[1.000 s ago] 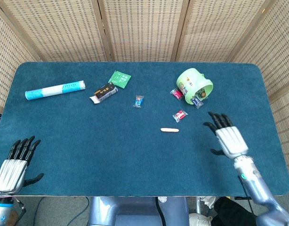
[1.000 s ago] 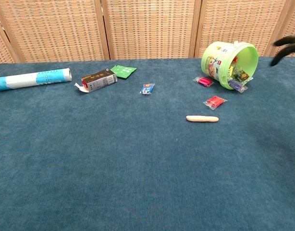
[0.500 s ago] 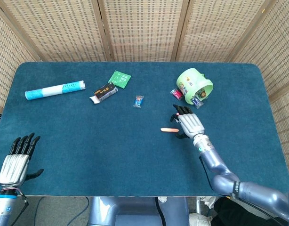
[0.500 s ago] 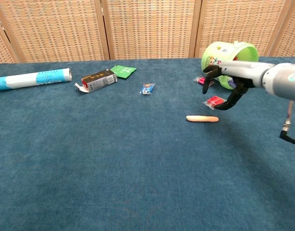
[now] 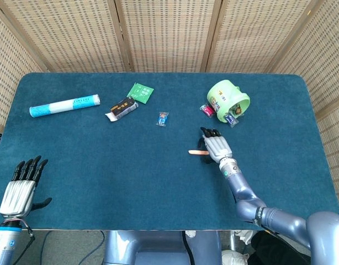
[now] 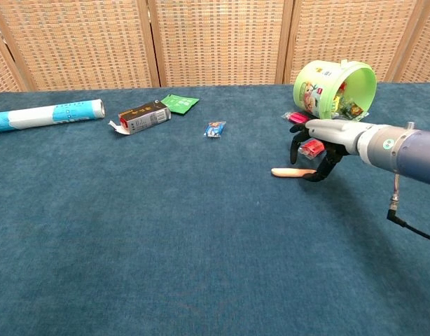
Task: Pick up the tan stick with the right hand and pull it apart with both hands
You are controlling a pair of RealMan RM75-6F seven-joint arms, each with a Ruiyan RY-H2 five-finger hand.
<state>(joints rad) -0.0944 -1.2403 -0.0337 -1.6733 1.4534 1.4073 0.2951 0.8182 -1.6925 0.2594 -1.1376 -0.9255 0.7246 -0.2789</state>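
The tan stick [image 5: 196, 153] [image 6: 286, 172] lies flat on the blue table, right of centre. My right hand [image 5: 216, 147] [image 6: 318, 150] hovers palm down over the stick's right end. Its dark fingers [image 6: 296, 150] are spread and curl down toward the cloth, hiding that end. The stick's left part shows and rests on the table, so nothing is gripped. My left hand [image 5: 21, 186] stays at the near left corner, fingers straight and apart, empty; the chest view does not show it.
A tipped green bucket [image 5: 229, 97] [image 6: 335, 82] spills candy packets behind the right hand. A red packet [image 6: 311, 147] lies under that hand. Further left are a blue packet [image 5: 163, 118], a dark box [image 5: 121, 107], a green sachet [image 5: 140, 91] and a white-blue tube [image 5: 64, 105].
My right hand swept in from the right edge and came down over the stick's right end, fingers curling lower. The stick has not shifted. The left hand barely moved.
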